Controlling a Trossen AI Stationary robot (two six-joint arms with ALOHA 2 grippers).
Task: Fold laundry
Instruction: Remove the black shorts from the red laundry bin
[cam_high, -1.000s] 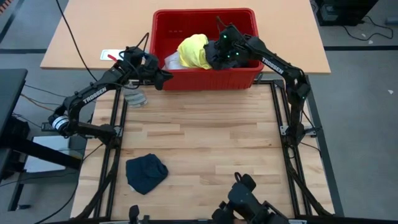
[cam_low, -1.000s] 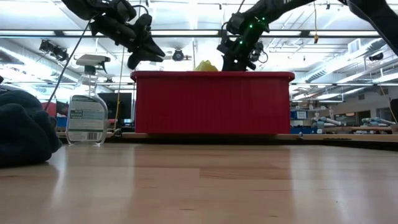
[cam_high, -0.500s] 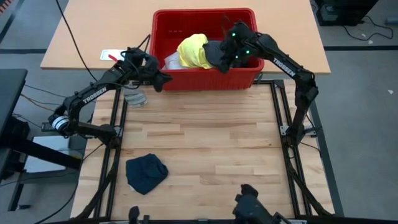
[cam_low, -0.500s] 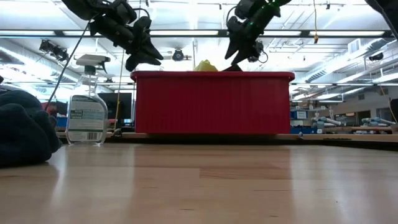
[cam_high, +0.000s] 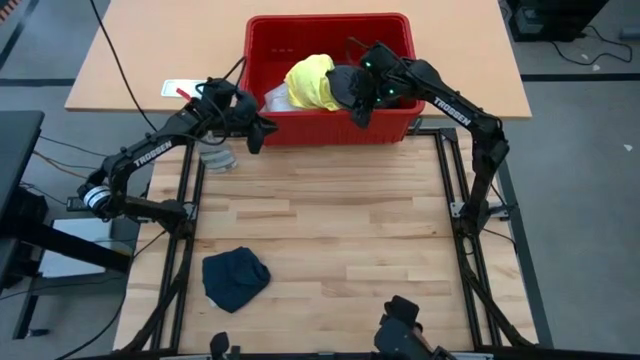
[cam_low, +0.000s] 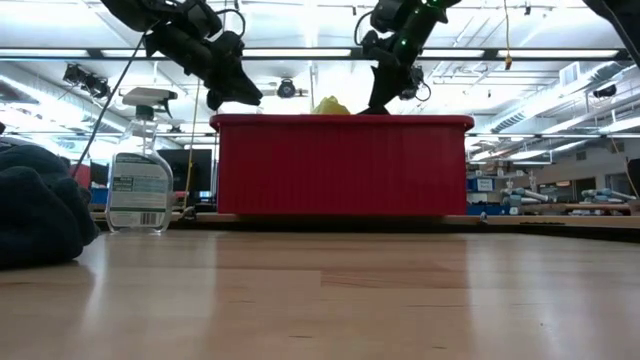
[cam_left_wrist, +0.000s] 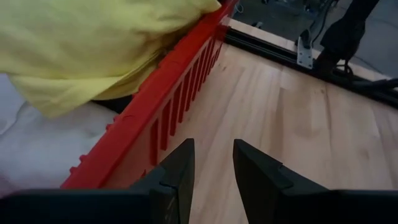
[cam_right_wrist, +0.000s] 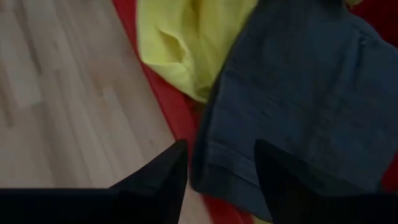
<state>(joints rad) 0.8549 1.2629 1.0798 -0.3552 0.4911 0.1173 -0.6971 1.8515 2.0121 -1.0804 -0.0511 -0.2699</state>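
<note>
The dark grey shorts (cam_right_wrist: 298, 93) are straddled by the right gripper (cam_high: 362, 98), its fingers parted. They could be snagged on the red basket (cam_high: 330, 130) rim if lifted low; the left gripper (cam_left_wrist: 211, 165) is kept narrowly open, empty

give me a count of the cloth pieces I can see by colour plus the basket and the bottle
Yellow cloth, in the red basket: 1
White cloth, in the red basket: 1
Dark grey cloth, at the basket's front wall by the right claw: 1
Navy cloth, on the wooden table: 1
Red basket: 1
Clear spray bottle: 1
Total: 6
</note>
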